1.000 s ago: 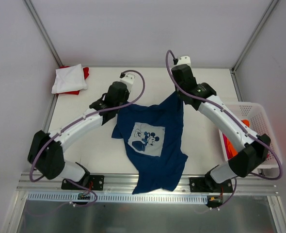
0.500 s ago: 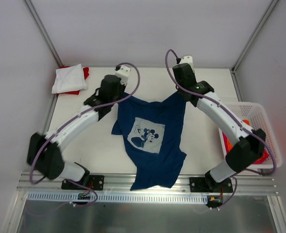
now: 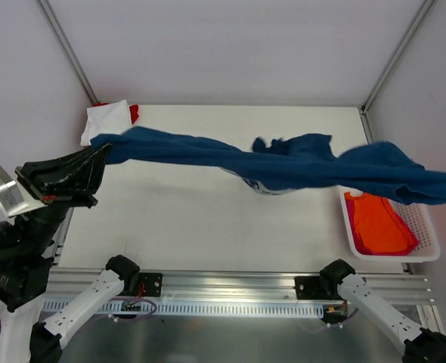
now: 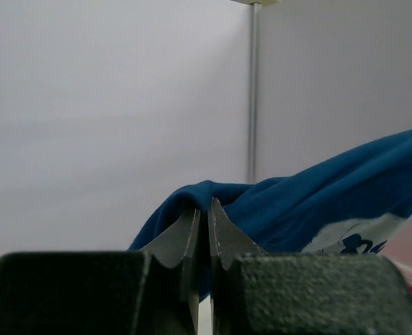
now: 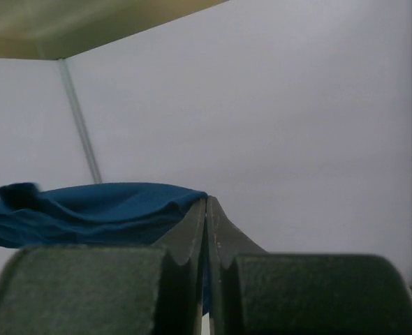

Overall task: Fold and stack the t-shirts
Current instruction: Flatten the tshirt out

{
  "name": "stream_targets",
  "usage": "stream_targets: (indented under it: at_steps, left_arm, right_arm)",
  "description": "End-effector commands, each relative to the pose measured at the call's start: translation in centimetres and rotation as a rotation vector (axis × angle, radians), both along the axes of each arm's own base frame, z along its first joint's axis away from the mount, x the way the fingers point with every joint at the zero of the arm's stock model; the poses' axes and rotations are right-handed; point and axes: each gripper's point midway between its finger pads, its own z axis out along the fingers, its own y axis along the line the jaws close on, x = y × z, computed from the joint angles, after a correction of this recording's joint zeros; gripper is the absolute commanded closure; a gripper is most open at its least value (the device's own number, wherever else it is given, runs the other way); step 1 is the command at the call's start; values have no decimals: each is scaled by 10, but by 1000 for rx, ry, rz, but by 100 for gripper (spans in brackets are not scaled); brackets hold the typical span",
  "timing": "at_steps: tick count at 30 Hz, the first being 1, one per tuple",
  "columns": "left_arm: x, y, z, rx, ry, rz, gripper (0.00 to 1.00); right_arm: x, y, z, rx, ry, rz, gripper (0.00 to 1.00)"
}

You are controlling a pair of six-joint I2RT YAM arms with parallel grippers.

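Note:
The navy blue t-shirt [image 3: 283,166] hangs stretched in the air, high above the table, from far left to the right edge of the top view. My left gripper [image 3: 98,151] is shut on its left end; the left wrist view shows the fingers [image 4: 204,209] pinching the cloth [image 4: 318,202], with the pale print showing at lower right. My right gripper [image 5: 206,206] is shut on the other end [image 5: 87,206]; it lies outside the top view. A folded white t-shirt [image 3: 106,119] lies on a red one [image 3: 134,113] at the table's back left.
The white lattice basket [image 3: 427,227] stands at the table's right edge with an orange t-shirt [image 3: 374,223] in it. The frame posts rise at the back corners. The arm bases sit at the near rail.
Both arms have swung up and apart, lifting the navy shirt higher. It was already held up by both grippers; now it hangs taut in the air close to the camera.

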Motion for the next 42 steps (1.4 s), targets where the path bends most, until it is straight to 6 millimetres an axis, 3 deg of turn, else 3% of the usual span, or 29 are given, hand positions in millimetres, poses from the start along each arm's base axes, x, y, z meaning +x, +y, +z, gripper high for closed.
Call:
stream_targets:
  at_steps: [1, 6, 9, 13, 19, 24, 27, 29, 30, 32, 33, 34, 35, 36, 37, 38, 39, 40, 41, 42]
  left_arm:
    - [-14, -23, -33, 46, 126, -167, 100]
    - [-75, -10, -21, -19, 79, -292, 100]
    - [-98, -1, -17, -42, 57, -322, 100]
    - [-95, 8, -23, -71, 62, -267, 100]
    - [-30, 2, -63, -24, 186, -107, 100]
    - [-1, -13, -83, 55, 214, -81, 100]
    - [56, -6, -108, 70, 298, 106, 100]
    - [93, -1, -129, 80, 376, 229, 100]
    - [127, 3, -148, 98, 453, 340, 100]
    - [160, 5, -174, 125, 539, 446, 100]
    - [187, 5, -202, 168, 616, 530, 100]
    - [201, 3, -216, 178, 643, 563, 100]
    - [221, -6, -245, 219, 717, 586, 100]
    - [231, -7, -261, 232, 750, 608, 100]
    - [243, -12, -270, 224, 761, 609, 100]
    - [262, -22, -297, 255, 806, 614, 100]
    - [273, -26, -308, 263, 818, 615, 100]
    - [285, -30, -318, 273, 832, 623, 100]
    - [297, -33, -324, 284, 842, 632, 100]
    - [314, -40, -362, 354, 910, 647, 100]
  right_arm:
    - [10, 42, -48, -151, 155, 157, 100]
    - [-56, 38, -31, -131, 54, 245, 100]
    - [-74, 47, -27, -148, 29, 229, 100]
    - [-60, 55, -29, -128, 74, 222, 100]
    - [20, 49, -48, -148, 220, 42, 100]
    - [73, 54, -54, -166, 285, -37, 100]
    - [128, 57, -74, -183, 393, -130, 100]
    - [168, 61, -94, -200, 469, -185, 100]
    - [199, 69, -112, -225, 537, -201, 100]
    - [236, 80, -142, -250, 615, -219, 100]
    - [263, 88, -166, -277, 684, -234, 100]
    - [276, 90, -181, -286, 719, -253, 100]
    - [295, 94, -199, -295, 740, -271, 100]
    - [317, 97, -224, -323, 793, -300, 100]
    - [333, 100, -233, -325, 796, -316, 100]
    - [346, 102, -252, -345, 825, -338, 100]
    - [358, 99, -263, -354, 842, -376, 100]
    - [378, 104, -293, -394, 904, -399, 100]
    - [392, 103, -302, -408, 908, -432, 100]
    - [405, 103, -305, -417, 913, -458, 100]
